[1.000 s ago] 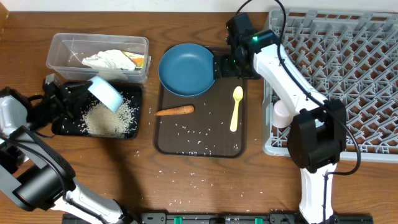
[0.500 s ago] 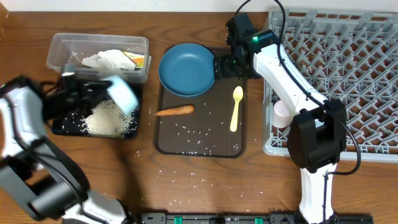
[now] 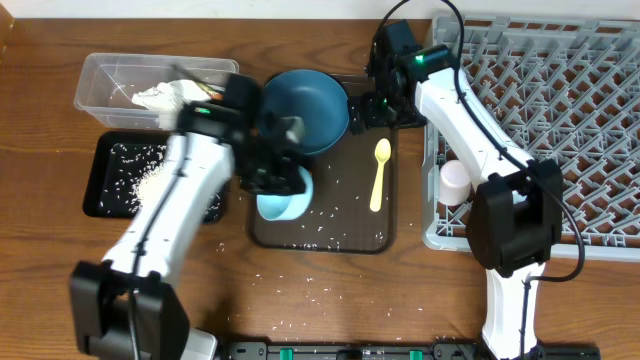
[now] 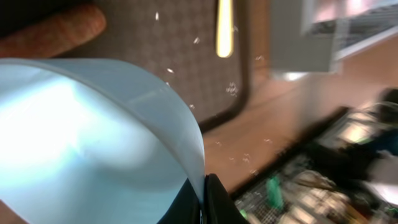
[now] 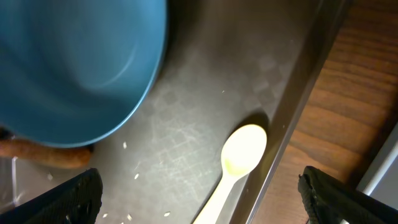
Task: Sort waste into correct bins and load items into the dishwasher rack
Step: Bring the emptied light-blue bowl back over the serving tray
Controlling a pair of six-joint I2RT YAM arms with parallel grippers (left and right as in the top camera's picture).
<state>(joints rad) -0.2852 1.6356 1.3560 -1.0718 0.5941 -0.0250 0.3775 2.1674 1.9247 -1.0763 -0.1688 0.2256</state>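
Note:
My left gripper [image 3: 276,172] is shut on the rim of the pale blue bowl [image 3: 284,200] and holds it over the brown serving tray [image 3: 330,236]. In the left wrist view the bowl [image 4: 93,137] fills the lower left of the frame, its rim pinched in the jaws [image 4: 203,200]. The orange carrot [image 4: 56,28] lies just beyond it. My right gripper [image 3: 370,108] is open and empty, between the dark-blue plate [image 3: 310,108] and the yellow spoon [image 3: 380,172]. In the right wrist view its fingers [image 5: 214,200] straddle the spoon [image 5: 239,155]. A pink cup [image 3: 455,180] stands in the grey rack [image 3: 560,120].
The clear tub [image 3: 110,75] at the back left holds the white napkin [image 3: 165,96] and a yellow-green scrap. The black tray [image 3: 108,165] holds a heap of rice. Loose rice grains [image 3: 310,222] lie on the brown tray and the table.
My left arm has swung right, carrying the bowl from over the black tray to over the brown tray, and now covers the carrot from above. The right gripper shifted slightly.

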